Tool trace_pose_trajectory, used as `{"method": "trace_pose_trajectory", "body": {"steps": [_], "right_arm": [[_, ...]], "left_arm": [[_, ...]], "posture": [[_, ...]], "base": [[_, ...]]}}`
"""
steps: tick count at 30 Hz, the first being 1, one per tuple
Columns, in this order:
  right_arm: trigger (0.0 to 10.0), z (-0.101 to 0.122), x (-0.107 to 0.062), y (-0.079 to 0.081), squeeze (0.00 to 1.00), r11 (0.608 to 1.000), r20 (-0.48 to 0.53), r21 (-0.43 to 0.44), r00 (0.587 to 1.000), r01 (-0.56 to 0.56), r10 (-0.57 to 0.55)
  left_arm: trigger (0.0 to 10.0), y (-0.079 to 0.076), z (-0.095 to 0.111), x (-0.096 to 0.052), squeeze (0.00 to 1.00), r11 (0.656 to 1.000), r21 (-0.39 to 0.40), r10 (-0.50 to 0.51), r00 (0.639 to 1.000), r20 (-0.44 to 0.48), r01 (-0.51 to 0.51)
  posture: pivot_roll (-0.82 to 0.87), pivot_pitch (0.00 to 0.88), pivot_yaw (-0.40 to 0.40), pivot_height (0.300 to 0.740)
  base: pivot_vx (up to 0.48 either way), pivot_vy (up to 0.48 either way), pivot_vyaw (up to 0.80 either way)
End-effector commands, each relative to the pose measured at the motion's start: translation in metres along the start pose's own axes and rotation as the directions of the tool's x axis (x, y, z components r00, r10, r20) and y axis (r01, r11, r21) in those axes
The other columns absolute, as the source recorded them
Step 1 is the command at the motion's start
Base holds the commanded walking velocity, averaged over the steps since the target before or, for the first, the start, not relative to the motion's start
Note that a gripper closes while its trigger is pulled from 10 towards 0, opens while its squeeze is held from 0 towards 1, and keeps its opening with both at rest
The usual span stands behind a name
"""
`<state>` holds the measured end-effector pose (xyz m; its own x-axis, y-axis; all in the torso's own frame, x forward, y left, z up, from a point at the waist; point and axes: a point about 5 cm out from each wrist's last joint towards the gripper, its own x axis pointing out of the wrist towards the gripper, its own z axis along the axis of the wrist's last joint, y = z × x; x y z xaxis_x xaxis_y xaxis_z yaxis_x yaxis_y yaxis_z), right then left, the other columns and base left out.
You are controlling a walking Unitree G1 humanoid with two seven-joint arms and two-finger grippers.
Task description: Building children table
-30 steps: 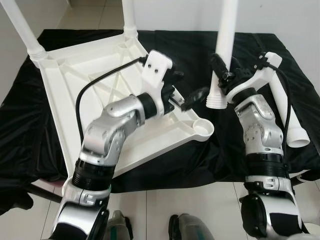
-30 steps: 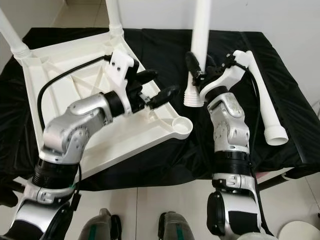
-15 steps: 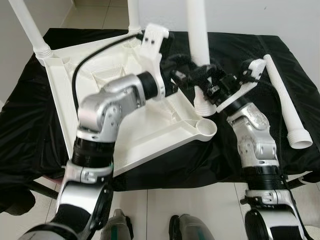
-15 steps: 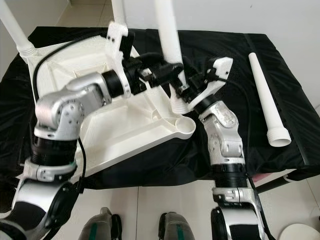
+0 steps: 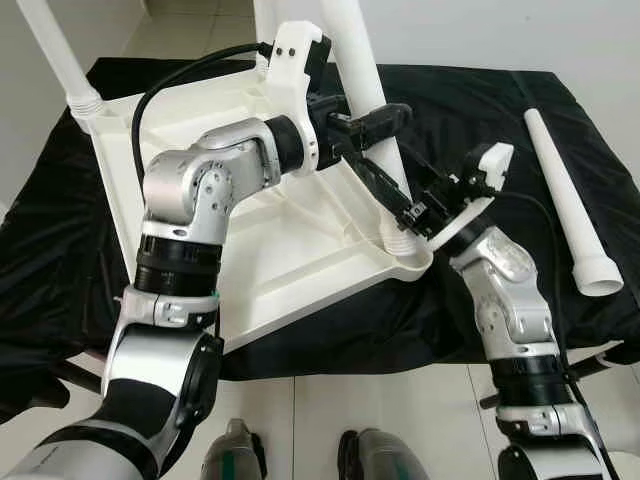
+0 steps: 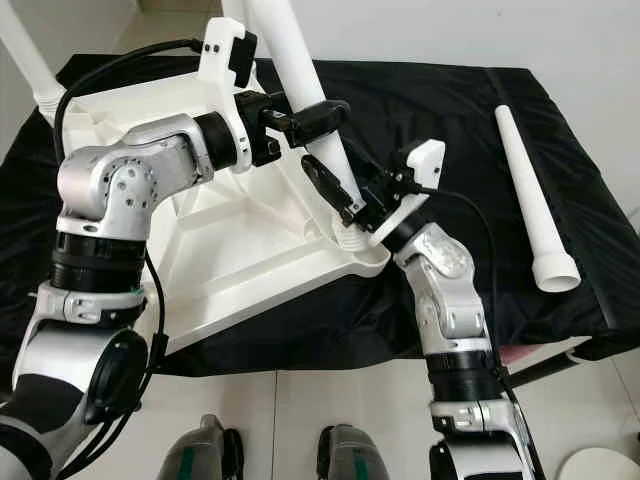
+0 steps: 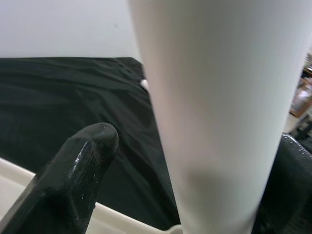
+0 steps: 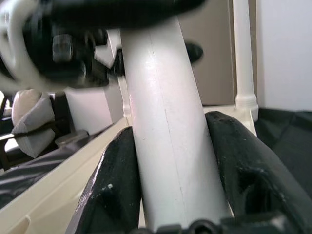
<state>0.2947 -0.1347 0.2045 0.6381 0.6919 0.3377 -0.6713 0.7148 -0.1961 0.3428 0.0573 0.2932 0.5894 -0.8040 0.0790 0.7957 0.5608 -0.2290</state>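
Upturned white tabletop [image 5: 290, 260] lies on black cloth [image 5: 480, 110]. White leg [image 5: 365, 90] stands tilted at the near corner socket [image 5: 405, 262]. Right gripper [image 5: 385, 190] is clamped on the leg low down, a finger on either side. Left gripper [image 5: 385, 113] straddles the leg higher up; contact cannot be determined. Spare leg [image 5: 568, 195] lies well apart on the cloth.

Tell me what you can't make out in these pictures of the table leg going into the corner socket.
- Whether the leg is seated in the corner socket: the leg's base is in view below the right pincer, but its depth is hard to judge.
- The leg's top: cut off by the upper edge of the eye views.
- The left pincer: the left wrist view shows one finger apart from the leg; the other is cut off by the frame edge.
- The background in the right wrist view: blurred.
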Motion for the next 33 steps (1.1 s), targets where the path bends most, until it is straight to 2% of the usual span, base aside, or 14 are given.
{"method": "trace_pose_trajectory", "body": {"steps": [1,10,11,12,13,14,21,24,25,29,30,33], "right_arm": [[10.0,0.003,-0.001,0.002,0.0,1.0,0.014,-0.025,1.0,-0.012,0.012],[10.0,-0.003,-0.012,0.003,0.0,0.999,-0.022,-0.027,0.999,0.024,-0.025],[10.0,-0.003,-0.013,0.002,0.0,0.999,-0.028,-0.033,0.999,0.031,-0.032],[10.0,-0.004,-0.013,0.002,0.0,0.999,-0.032,-0.038,0.999,0.034,-0.035],[10.0,-0.004,-0.013,0.001,0.0,0.999,-0.034,-0.04,0.999,0.037,-0.039],[10.0,-0.004,-0.013,0.0,0.0,0.998,-0.037,-0.04,0.998,0.042,-0.043],[10.0,-0.005,-0.008,-0.002,0.0,0.998,-0.049,-0.034,0.997,0.062,-0.064],[10.0,-0.009,-0.005,-0.005,0.0,0.995,-0.087,-0.043,0.992,0.088,-0.091],[10.0,-0.012,-0.003,-0.006,0.0,0.994,-0.129,-0.054,0.987,0.091,-0.097],[10.0,-0.013,-0.001,-0.008,0.0,0.995,-0.151,-0.053,0.984,0.082,-0.089],[10.0,-0.013,-0.001,-0.01,1.0,0.995,-0.152,-0.053,0.984,0.085,-0.092],[10.0,-0.011,0.002,-0.014,1.0,0.993,-0.151,-0.061,0.983,0.098,-0.107]], "left_arm": [[10.0,0.006,0.005,-0.002,0.0,0.999,0.002,0.054,0.999,-0.001,-0.054],[10.0,0.017,0.02,-0.005,0.0,0.991,-0.039,0.129,0.991,0.031,-0.127],[9.8,0.017,0.022,-0.006,0.0,0.991,-0.046,0.127,0.991,0.035,-0.126],[9.1,0.016,0.022,-0.005,0.0,0.991,-0.05,0.123,0.992,0.036,-0.121],[9.1,0.015,0.022,-0.005,0.0,0.992,-0.055,0.118,0.992,0.037,-0.116],[0.0,0.014,0.022,-0.005,0.0,0.992,-0.06,0.112,0.993,0.045,-0.109],[0.0,0.006,0.022,-0.005,0.0,0.995,-0.06,0.087,0.994,0.061,-0.084],[0.0,0.004,0.024,-0.004,0.0,0.996,-0.056,0.077,0.995,0.071,-0.073],[0.0,0.002,0.027,-0.004,0.0,0.996,-0.052,0.071,0.994,0.079,-0.067],[0.0,0.001,0.03,-0.003,0.0,0.997,-0.038,0.07,0.994,0.09,-0.066],[0.0,0.0,0.032,-0.003,0.0,0.998,-0.028,0.067,0.993,0.101,-0.065],[0.0,-0.003,0.035,-0.003,0.0,0.998,-0.014,0.066,0.991,0.116,-0.065]], "posture": [[-0.16,0.019,0.003,0.74],[-0.17,0.012,0.01,0.74],[-0.17,0.008,0.012,0.74],[-0.17,0.008,0.012,0.74],[-0.17,0.008,0.012,0.74],[-0.17,0.004,0.011,0.74],[-0.16,0.0,0.006,0.74],[-0.16,0.0,0.002,0.74],[-0.16,0.0,0.001,0.74],[-0.16,0.0,-0.001,0.74],[-0.16,0.0,-0.002,0.74],[-0.16,0.0,-0.002,0.74]], "base": [[0.0,0.0,0.0],[0.0,0.0,0.0],[0.0,0.0,0.0],[0.0,0.0,0.0],[0.0,0.0,0.0],[0.0,0.0,0.0],[0.0,0.0,0.0],[0.0,0.0,0.0],[0.0,0.0,0.0],[0.0,0.0,0.0],[0.0,0.0,0.0],[0.0,0.0,0.0]]}}
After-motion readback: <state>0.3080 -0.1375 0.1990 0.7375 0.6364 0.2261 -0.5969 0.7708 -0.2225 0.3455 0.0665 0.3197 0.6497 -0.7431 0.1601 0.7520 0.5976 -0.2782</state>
